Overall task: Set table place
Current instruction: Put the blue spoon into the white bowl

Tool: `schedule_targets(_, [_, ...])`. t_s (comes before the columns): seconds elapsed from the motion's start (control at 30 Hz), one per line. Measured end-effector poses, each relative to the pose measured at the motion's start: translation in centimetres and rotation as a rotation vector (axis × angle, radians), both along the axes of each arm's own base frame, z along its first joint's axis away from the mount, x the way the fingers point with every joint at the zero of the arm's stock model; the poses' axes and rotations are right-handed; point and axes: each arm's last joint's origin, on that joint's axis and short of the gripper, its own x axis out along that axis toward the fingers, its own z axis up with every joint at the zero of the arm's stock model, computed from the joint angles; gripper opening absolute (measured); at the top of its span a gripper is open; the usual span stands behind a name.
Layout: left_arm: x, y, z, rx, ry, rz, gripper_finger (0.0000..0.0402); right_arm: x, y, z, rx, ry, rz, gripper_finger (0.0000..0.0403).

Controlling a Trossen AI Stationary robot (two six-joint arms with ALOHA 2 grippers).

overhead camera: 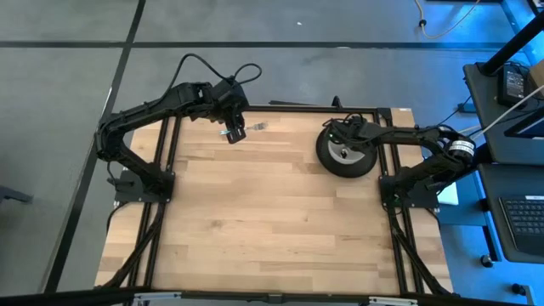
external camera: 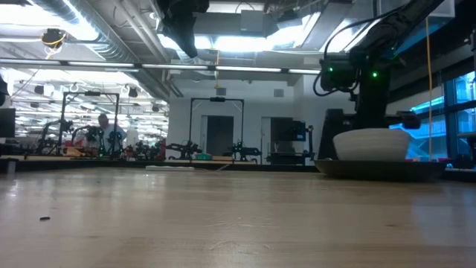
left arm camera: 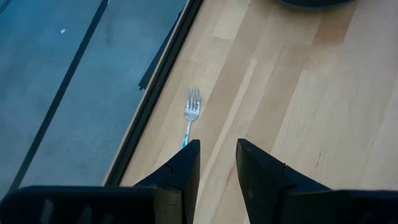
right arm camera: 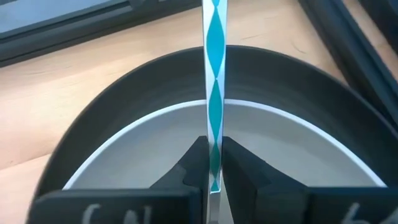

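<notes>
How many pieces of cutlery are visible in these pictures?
2. A fork lies near the table's far edge, below the left pincer. The right pincer holds a striped handle above the bowl; its head is hidden.

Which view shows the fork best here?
The left wrist view: the fork's head lies in full view on the table near its edge rail, just beyond the open left gripper. The high view shows it as a small glint. The low and right wrist views don't clearly show it.

A smooth grey concrete floor (overhead camera: 255, 21) crossed by dark seams surrounds the work area. Beyond, a large workshop hall has bright white ceiling strip lights (external camera: 245, 41), exposed silver ducts (external camera: 111, 30), and a dark double doorway (external camera: 216, 126). Blue-tinted windows (external camera: 457, 112) line one side.
</notes>
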Motion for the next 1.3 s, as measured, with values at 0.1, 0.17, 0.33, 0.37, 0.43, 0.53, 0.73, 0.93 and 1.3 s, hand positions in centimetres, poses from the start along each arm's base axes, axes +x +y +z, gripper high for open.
schedule_targets(0.1, [0.00, 0.00, 0.00, 0.000, 0.000, 0.000, 0.0098, 0.15, 0.10, 0.02, -0.003, -0.008, 0.005, 0.0042])
schedule_targets(0.17, [0.00, 0.00, 0.00, 0.000, 0.000, 0.000, 0.0098, 0.18, 0.13, 0.01, 0.012, -0.017, 0.009, 0.0042])
schedule_targets(0.33, [0.00, 0.00, 0.00, 0.000, 0.000, 0.000, 0.0098, 0.21, 0.16, -0.01, 0.026, -0.026, 0.011, 0.0042])
schedule_targets(0.37, [0.00, 0.00, 0.00, 0.000, 0.000, 0.000, 0.0098, 0.21, 0.16, -0.01, 0.026, -0.026, 0.011, 0.0042])
schedule_targets(0.43, [0.00, 0.00, 0.00, 0.000, 0.000, 0.000, 0.0098, 0.20, 0.17, -0.02, 0.028, -0.025, 0.011, 0.0042])
schedule_targets(0.53, [0.00, 0.00, 0.00, 0.000, 0.000, 0.000, 0.0098, 0.20, 0.19, -0.03, 0.035, -0.028, 0.013, 0.0042])
schedule_targets(0.73, [0.01, -0.01, 0.00, 0.000, -0.001, 0.000, 0.0098, 0.24, 0.23, -0.07, 0.054, -0.043, 0.012, 0.0042])
schedule_targets(0.93, [0.01, -0.01, 0.00, 0.000, -0.001, 0.000, 0.0098, 0.41, 0.50, -0.20, 0.128, -0.038, 0.097, 0.0042])
schedule_targets(1.3, [0.01, -0.01, 0.00, -0.001, -0.002, 0.001, 0.0098, 0.34, 0.57, -0.23, 0.128, -0.023, 0.100, 0.0104])
